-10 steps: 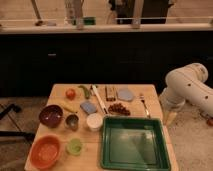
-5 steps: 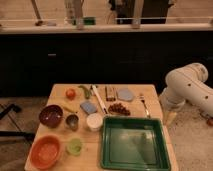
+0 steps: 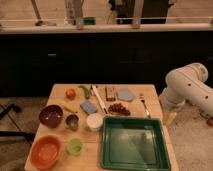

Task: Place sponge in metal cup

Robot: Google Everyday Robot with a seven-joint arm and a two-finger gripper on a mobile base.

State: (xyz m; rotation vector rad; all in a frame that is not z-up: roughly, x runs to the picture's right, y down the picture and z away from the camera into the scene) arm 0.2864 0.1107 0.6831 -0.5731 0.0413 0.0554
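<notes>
Wooden table [image 3: 58, 93] before me: sponge [image 3: 88, 106], metal cup [image 3: 72, 121], white cup [image 3: 94, 121], purple bowl [image 3: 51, 115], orange bowl [image 3: 45, 151], green tray [image 3: 132, 146]. My gripper [image 3: 170, 117] beside right edge.

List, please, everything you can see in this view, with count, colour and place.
table: one, light wood, centre
tray: one, green, near right
white cup: one, white, at the tray's far left corner
sponge: one, light blue, mid-table behind the white cup
metal cup: one, grey, left of the white cup
green cup: one, translucent green, near edge
purple bowl: one, dark purple, left side
orange bowl: one, orange, near left corner
flat piece: one, grey-blue, far side
round fruit: one, red-orange, far left
small pieces: one cluster, dark red, behind the tray
fork: one, grey, behind the tray
arm: one, white, right of the table
hand: one, pale, low beside the table's right edge, open, empty
</notes>
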